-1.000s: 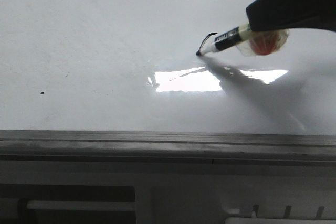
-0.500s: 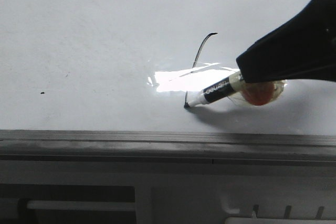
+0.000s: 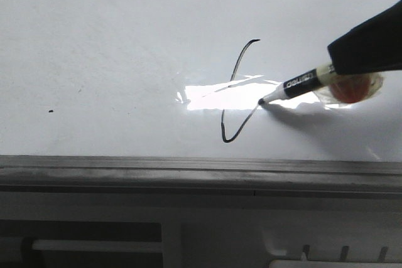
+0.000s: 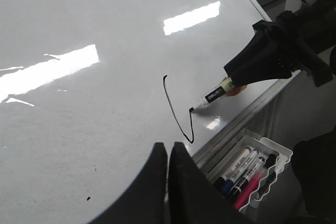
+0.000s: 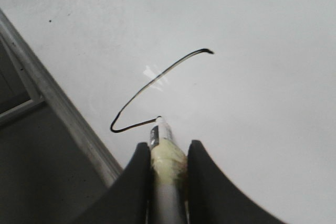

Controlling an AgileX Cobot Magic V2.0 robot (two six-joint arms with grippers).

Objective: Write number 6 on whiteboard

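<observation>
Nearest the robot: grey frame edge (image 3: 201,171) of the whiteboard (image 3: 113,48), and in the left wrist view a white tray of spare markers (image 4: 247,174) just beyond that edge.

Next out: the number 6 (image 3: 233,92), unfinished. Curved stem runs down from its far tip to a pointed bottom corner close to the frame, then an upstroke rises toward the right. Marker (image 3: 295,84) tip sits on the board at the end of that upstroke, on the edge of a bright glare patch. Loop is open; closing stroke back to the stem is not yet drawn.

Risks, judged from this state:
- Closing stroke misses the stem, or overshoots it, so the figure reads as a hook and not a 6. Cause: long marker lever, small wrist error.
- Tip lifts mid-stroke and leaves a gap; line already looks thin across the glare.
- Too much pressure could slide the taped marker in its grip.
- Loop is angular; a straight return would keep it pointed.

Right pincer (image 5: 167,169): closed tight on the marker barrel, both fingers flanking it, tip protruding forward. Left pincer (image 4: 169,182): fingers pressed together, holding nothing, hanging above the board, clear of the writing.
</observation>
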